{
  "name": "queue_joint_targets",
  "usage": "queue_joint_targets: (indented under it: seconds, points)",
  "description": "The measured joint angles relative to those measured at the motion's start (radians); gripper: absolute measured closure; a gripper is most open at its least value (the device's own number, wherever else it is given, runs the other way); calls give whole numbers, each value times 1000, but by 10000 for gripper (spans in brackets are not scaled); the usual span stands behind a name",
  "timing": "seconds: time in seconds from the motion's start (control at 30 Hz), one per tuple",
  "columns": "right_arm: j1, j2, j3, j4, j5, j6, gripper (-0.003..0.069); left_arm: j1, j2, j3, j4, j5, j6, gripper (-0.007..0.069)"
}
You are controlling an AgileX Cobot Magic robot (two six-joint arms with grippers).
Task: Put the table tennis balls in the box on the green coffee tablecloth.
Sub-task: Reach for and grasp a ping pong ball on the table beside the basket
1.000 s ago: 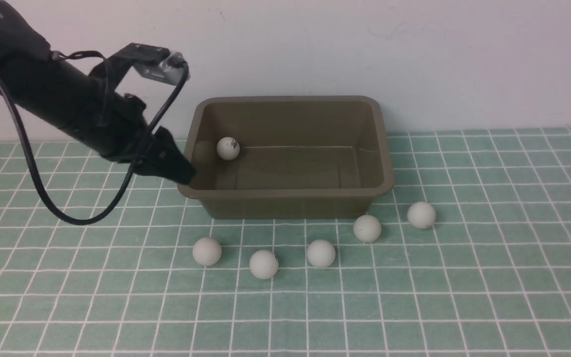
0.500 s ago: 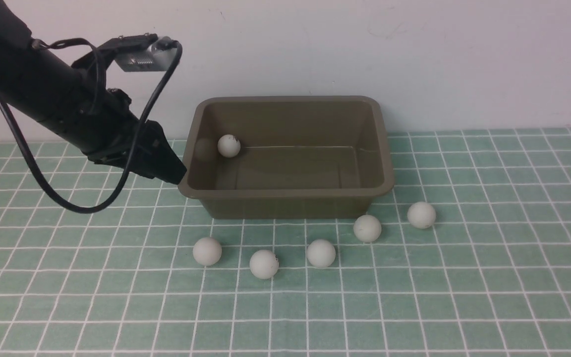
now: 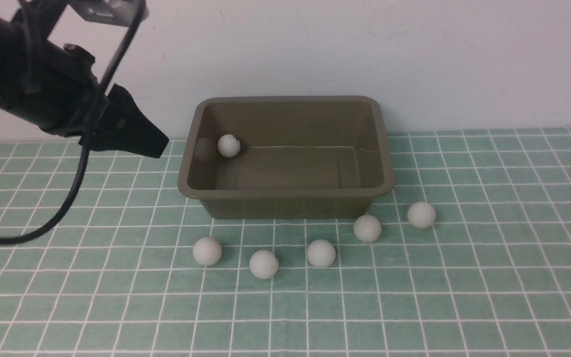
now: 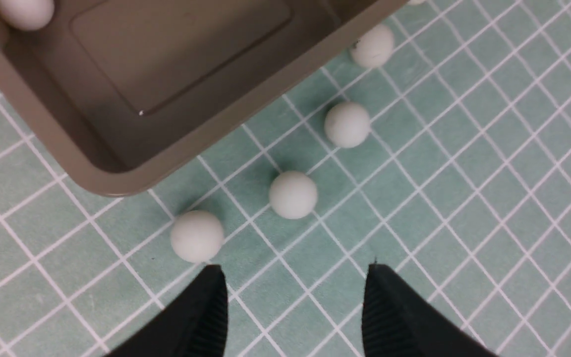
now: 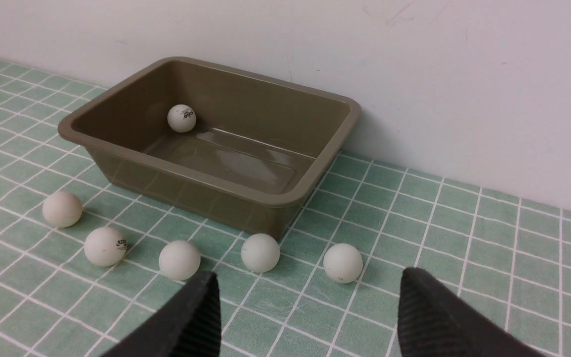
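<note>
The green checked tablecloth (image 3: 488,297) lies flat up to the wall (image 3: 414,49). The olive-brown box (image 3: 285,198) stands on it by that wall. The left gripper (image 4: 294,270) hangs above the cloth beside the box's left end, jaws apart and empty. The right gripper (image 5: 309,275) hangs high at near right, jaws wide apart, empty. One table tennis ball (image 3: 228,146) lies inside the box, far-left corner; five balls (image 3: 207,251) (image 3: 264,264) (image 3: 321,253) (image 3: 367,228) (image 3: 421,214) lie on the cloth along its near side.

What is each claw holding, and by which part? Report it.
Nothing is held. The left claw and the right claw both stand open, with only the green tablecloth showing in each gap.
</note>
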State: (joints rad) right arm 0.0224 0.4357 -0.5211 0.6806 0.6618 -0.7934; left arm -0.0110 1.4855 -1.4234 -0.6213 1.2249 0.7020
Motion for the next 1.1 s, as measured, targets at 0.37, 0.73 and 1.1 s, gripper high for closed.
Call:
queue_joint_targets:
  seconds: [0.37,0.73,1.1]
  points:
    - [1,0,0,0,0,-8,219,0,-305,349,-39,-62,-42,283]
    - [1,0,0,0,-25,-11,219,0,-368,711,-133,-555,115,283]
    - [1,0,0,2,-45,-11,219,0,-44,712,-409,-627,423,242]
